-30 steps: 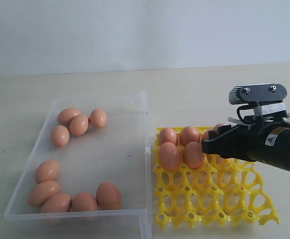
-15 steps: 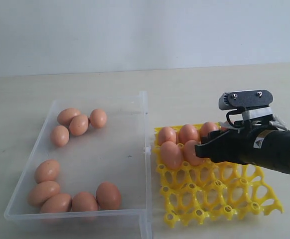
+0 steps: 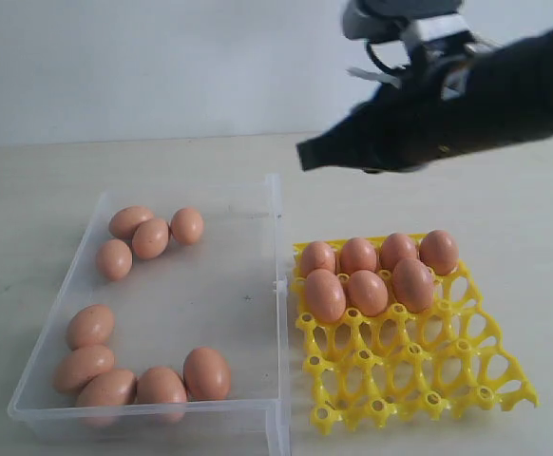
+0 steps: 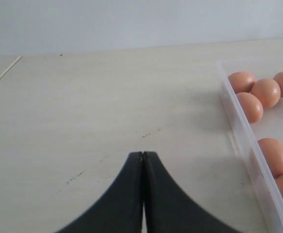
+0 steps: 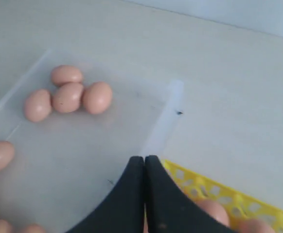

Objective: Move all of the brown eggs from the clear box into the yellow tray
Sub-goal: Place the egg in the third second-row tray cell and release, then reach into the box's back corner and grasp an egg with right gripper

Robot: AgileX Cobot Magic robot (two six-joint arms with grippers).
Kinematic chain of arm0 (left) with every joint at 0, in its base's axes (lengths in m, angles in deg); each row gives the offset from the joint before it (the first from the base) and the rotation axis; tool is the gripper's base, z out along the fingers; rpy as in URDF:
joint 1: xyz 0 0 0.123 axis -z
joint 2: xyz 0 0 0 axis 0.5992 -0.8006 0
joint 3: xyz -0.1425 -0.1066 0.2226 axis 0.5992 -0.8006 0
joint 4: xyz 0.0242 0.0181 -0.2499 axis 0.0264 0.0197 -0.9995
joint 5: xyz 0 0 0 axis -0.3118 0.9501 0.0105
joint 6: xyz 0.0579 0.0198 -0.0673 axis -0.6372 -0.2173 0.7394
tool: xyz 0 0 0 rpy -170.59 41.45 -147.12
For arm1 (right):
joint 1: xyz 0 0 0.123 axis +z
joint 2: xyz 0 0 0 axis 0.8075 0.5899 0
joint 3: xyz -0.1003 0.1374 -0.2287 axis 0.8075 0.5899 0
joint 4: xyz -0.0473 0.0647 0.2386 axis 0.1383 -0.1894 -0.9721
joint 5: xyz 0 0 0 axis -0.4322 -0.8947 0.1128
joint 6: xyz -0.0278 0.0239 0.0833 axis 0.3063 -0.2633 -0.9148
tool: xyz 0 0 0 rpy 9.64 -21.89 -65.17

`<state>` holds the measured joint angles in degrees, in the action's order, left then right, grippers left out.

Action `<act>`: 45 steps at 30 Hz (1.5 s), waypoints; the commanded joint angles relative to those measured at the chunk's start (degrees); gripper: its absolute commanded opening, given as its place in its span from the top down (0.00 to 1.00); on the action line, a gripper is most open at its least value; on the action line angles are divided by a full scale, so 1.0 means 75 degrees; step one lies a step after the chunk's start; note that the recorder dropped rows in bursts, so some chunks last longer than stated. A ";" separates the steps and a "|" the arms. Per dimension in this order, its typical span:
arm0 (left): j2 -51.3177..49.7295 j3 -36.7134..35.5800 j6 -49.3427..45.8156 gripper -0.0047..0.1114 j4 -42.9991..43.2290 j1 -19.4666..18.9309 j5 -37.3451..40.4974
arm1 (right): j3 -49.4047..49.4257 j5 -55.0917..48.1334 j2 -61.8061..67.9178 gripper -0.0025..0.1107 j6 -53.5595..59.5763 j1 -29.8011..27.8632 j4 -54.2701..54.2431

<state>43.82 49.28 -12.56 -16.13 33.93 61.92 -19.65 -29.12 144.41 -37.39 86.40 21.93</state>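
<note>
Several brown eggs (image 3: 150,237) lie in the clear box (image 3: 276,237) on the left, one cluster at the back and one at the front (image 3: 161,387). The yellow tray (image 3: 419,370) to its right holds several brown eggs (image 3: 368,293) in its two back rows. My right gripper (image 3: 303,155) hangs shut and empty, high above the box's far right corner. In the right wrist view it (image 5: 144,158) is over the seam between the clear box (image 5: 161,121) and the yellow tray (image 5: 200,187). My left gripper (image 4: 143,154) is shut and empty over bare table beside the clear box (image 4: 248,145).
A pale wooden table (image 3: 448,180) carries everything, and a plain white wall stands behind it. The tray's two front rows of cups (image 3: 400,389) are unfilled. The left arm does not show in the exterior view.
The right gripper has risen from the tray's second row and swung up and back, and its jaws have shut. An egg now shows in the cup where it was.
</note>
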 commanded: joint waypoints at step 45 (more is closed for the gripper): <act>-0.0033 0.0035 -0.0006 0.96 0.0022 -0.0018 -0.0036 | -0.8913 -0.2947 0.8305 0.48 -0.3602 0.0982 0.1392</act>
<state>43.82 49.28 -12.56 -16.13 33.93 61.92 -85.77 -50.95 206.46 -64.26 94.05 31.61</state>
